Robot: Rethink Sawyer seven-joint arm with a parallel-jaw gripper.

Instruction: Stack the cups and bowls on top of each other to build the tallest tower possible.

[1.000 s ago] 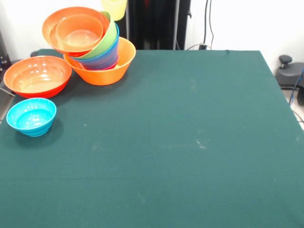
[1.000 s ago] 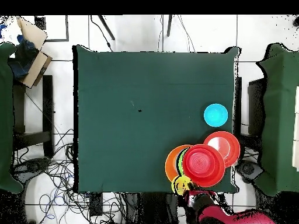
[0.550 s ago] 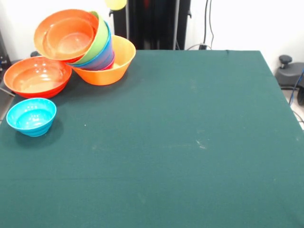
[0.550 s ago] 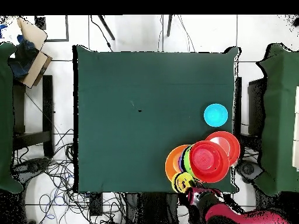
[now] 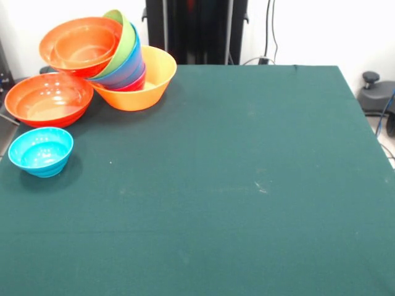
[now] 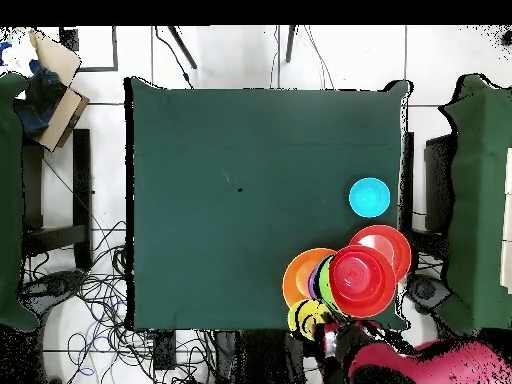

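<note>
Bowls fill the left rear corner of the green table (image 5: pixel 247 185) in the front view. The tower (image 5: pixel 117 61) rests in the large light-orange bowl (image 5: pixel 151 83), and its upper pieces, magenta, blue, lime green (image 5: pixel 123 38) and two orange bowls (image 5: pixel 80 44), lean hard toward the left, mouths tipped sideways. A wide red-orange bowl (image 5: pixel 48 98) sits just beside the pile, partly under the overhang, and a cyan bowl (image 5: pixel 41 150) stands alone nearer the front. Neither arm nor tumbler shows here.

From overhead, the tower (image 6: pixel 305 280) sits at the table's bottom right edge, its top orange bowl (image 6: pixel 358 280) hanging over the red-orange bowl (image 6: pixel 390 245); the cyan bowl (image 6: pixel 369 196) lies apart above them. The pale-yellow tumbler (image 6: pixel 304 317) appears at the table's edge, in the air clear of the pile's rim, with the gripper (image 6: pixel 330 335) and red arm right behind it. The claw grips it.

Judging from the lean, the cup should go down gently and centred in the top bowl, without sideways push, since any nudge leftward could tip the pile.
</note>
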